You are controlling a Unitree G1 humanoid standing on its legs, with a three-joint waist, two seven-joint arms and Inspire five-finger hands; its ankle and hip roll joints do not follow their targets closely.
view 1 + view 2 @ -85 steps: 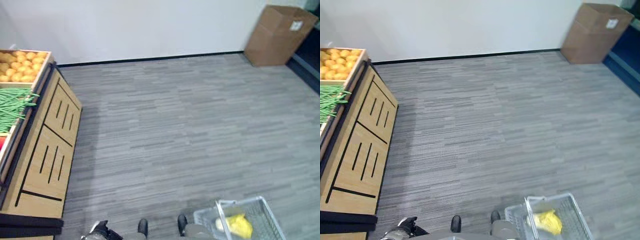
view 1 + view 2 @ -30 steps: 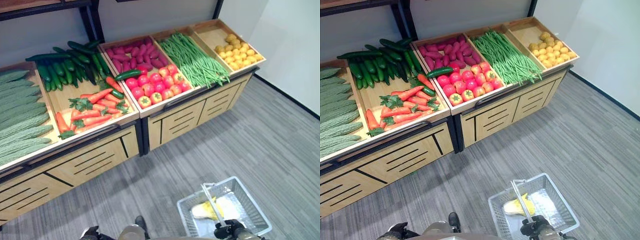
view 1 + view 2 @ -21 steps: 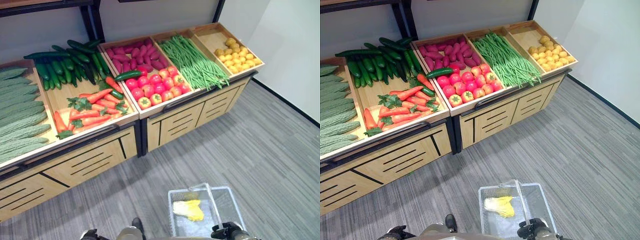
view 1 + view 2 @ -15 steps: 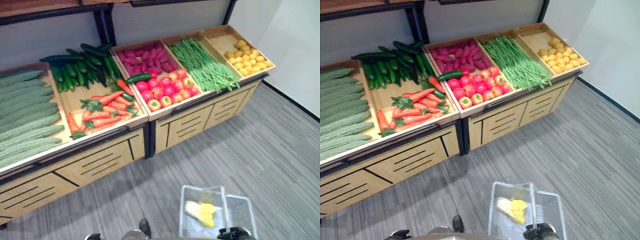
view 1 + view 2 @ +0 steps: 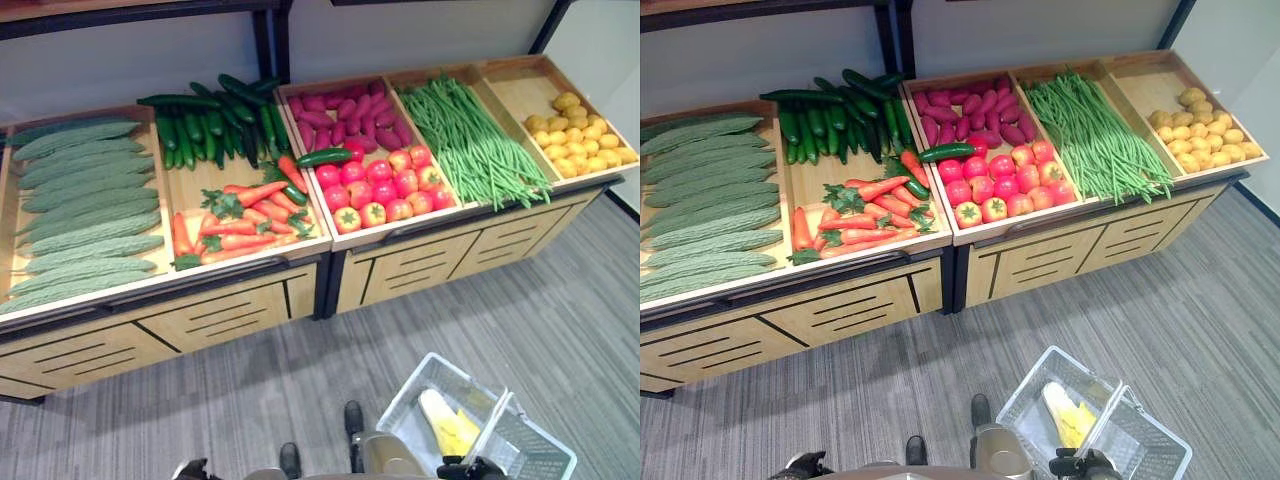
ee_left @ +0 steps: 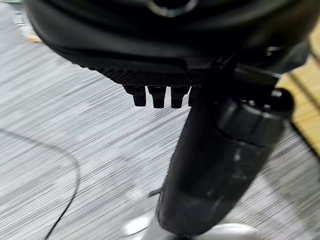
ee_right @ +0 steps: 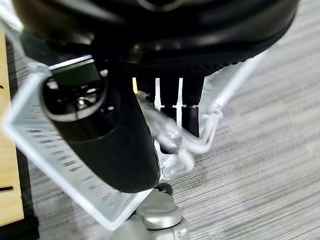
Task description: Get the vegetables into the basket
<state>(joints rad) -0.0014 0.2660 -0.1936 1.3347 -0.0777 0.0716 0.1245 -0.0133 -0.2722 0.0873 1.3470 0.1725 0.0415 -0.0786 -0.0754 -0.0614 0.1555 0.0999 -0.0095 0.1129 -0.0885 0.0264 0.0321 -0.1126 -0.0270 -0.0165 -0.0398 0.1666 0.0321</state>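
Observation:
A white wire basket (image 5: 418, 377) hangs low at my right side, just off the grey floor. A pale yellow leafy vegetable (image 5: 446, 426) lies inside it. My right hand (image 5: 1081, 465) is shut on the basket's handle (image 7: 172, 138), fingers (image 7: 176, 102) curled round the bar. My left hand (image 5: 189, 469) hangs at my left side with relaxed fingers (image 6: 156, 95) and nothing in it. In front stands a wooden produce stand with carrots (image 5: 240, 220), cucumbers (image 5: 215, 120), tomatoes (image 5: 385, 185), green beans (image 5: 475, 145) and bitter gourds (image 5: 85, 210).
The stand also holds purple-red roots (image 5: 345, 110) behind the tomatoes and small yellow produce (image 5: 580, 140) in the far right bin. Drawer-like wooden fronts (image 5: 230, 315) face me. Grey plank floor (image 5: 250, 400) lies between me and the stand.
The camera has swung from open floor to the stand, then leftwards along it. The basket stays in my right hand and has turned at an angle. The produce has not moved.

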